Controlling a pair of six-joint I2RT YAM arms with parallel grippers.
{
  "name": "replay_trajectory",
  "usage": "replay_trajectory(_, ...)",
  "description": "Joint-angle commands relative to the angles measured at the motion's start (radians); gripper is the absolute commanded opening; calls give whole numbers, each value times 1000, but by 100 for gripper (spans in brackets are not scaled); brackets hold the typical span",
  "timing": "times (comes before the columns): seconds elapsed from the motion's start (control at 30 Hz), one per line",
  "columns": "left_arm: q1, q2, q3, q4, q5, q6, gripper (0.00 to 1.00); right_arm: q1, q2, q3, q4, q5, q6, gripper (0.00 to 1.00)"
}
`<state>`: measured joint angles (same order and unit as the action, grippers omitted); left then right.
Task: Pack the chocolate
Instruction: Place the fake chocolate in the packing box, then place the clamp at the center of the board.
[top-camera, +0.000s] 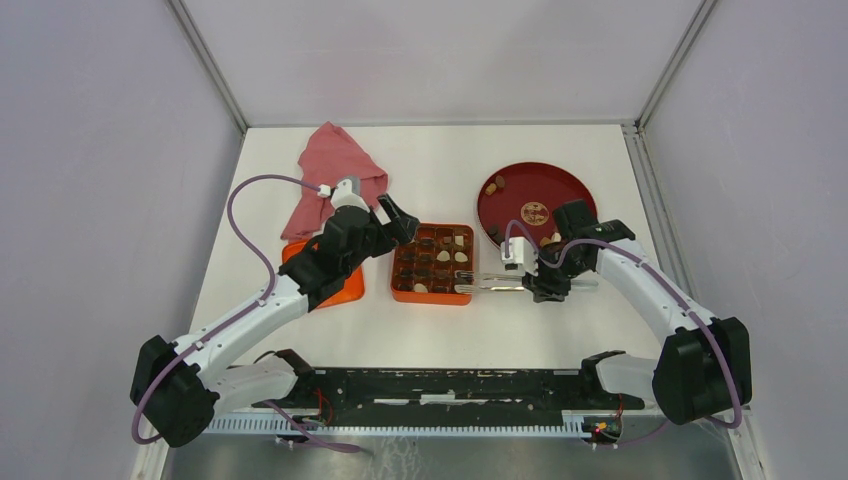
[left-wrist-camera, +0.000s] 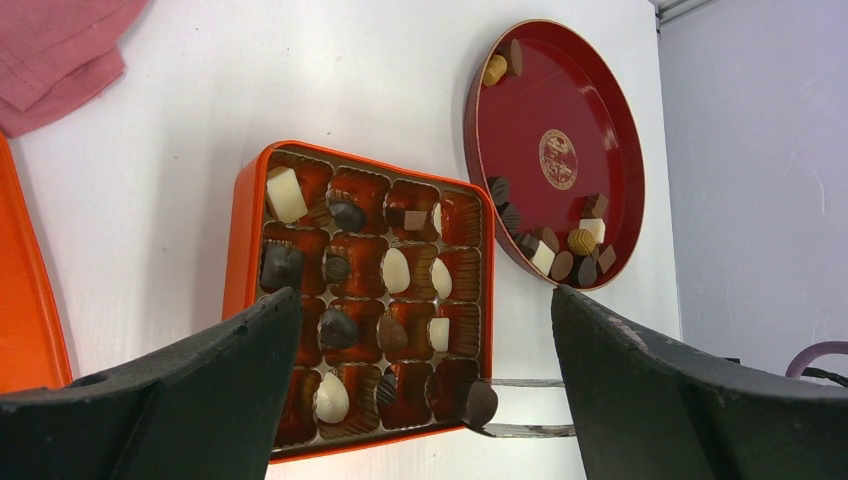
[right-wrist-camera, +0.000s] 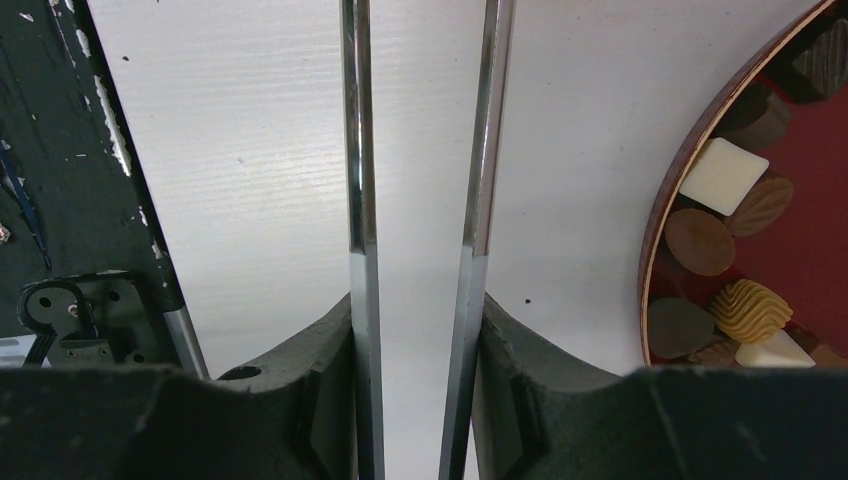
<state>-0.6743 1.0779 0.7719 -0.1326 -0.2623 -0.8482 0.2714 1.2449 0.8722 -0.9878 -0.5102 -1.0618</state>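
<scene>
Right gripper (top-camera: 541, 284): clamped on thin metal tongs (top-camera: 495, 285), whose long axis runs left toward the box.
Tong tips: pinching one dark, rounded chocolate (left-wrist-camera: 479, 402) at the near-right corner of the orange box (left-wrist-camera: 243, 240).
Next move, judged: a short shift left and a drop, since the corner cell looks unfilled.
Box: glossy gridded cells, most of them filled.
Left gripper (top-camera: 400, 222): fingers wide apart, holding nothing, over the box's far-left side.
Plate (top-camera: 555, 190): dark red, round, glossy, far right — loose pieces along its rim.

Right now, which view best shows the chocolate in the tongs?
Left wrist view: the dark chocolate sits plainly between the tips of the tongs at the orange box's corner. Top view: too small to make out. Right wrist view: only the tongs' arms in the right claw, not the piece.
</scene>
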Motion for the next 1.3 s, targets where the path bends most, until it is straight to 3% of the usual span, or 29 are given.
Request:
replay_trajectory(0.0,2,-7,1,13,-26,-5,98,6,1,7,12,-6,5,43)
replay_trajectory(0.5,2,-22,4,7,-27,-3,98,5,-6,84,0,-79,48,42)
replay_trajectory(0.67,2,-36,31,-63,-57,49,96,-13,-1,141,66,-126,163,41)
replay_trajectory(0.9,3,-44,69,-164,-82,126,94,-163,1,181,250,-209,389,39)
replay_trajectory(1.27,2,3,46,-193,-59,133,86,-321,-22,98,532,37,669,38)
